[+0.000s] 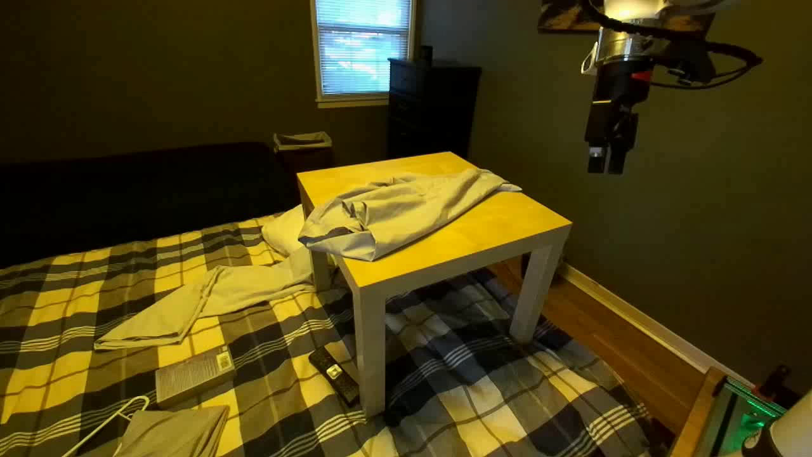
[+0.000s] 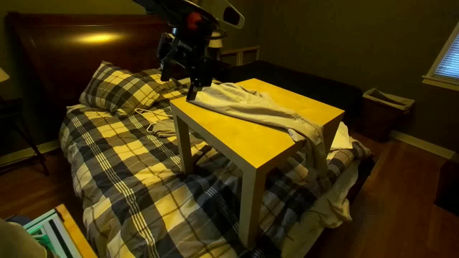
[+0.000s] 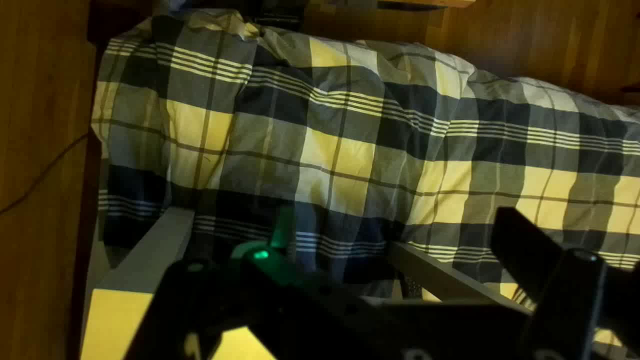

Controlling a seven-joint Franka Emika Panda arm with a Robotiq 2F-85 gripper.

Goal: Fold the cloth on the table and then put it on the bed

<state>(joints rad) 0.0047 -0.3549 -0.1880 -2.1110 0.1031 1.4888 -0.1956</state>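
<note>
A crumpled light grey cloth (image 1: 406, 209) lies across the yellow-topped table (image 1: 488, 225). In an exterior view the cloth (image 2: 247, 104) hangs over one end of the table (image 2: 229, 132). The table stands on the plaid bed (image 1: 444, 362), which also shows in an exterior view (image 2: 143, 175) and the wrist view (image 3: 325, 150). My gripper (image 1: 606, 167) is high up, apart from the cloth and table. It overlaps the table's corner in an exterior view (image 2: 178, 87). In the wrist view my gripper (image 3: 394, 222) has its fingers spread with nothing between them. The cloth is out of the wrist view.
Another grey cloth (image 1: 235, 292), a box (image 1: 194, 376), a remote (image 1: 335, 376) and a white hanger (image 1: 104, 422) lie on the bed beside the table. Plaid pillows (image 2: 122, 89) lie by the headboard (image 2: 89, 46). A dark dresser (image 1: 431, 108) stands behind.
</note>
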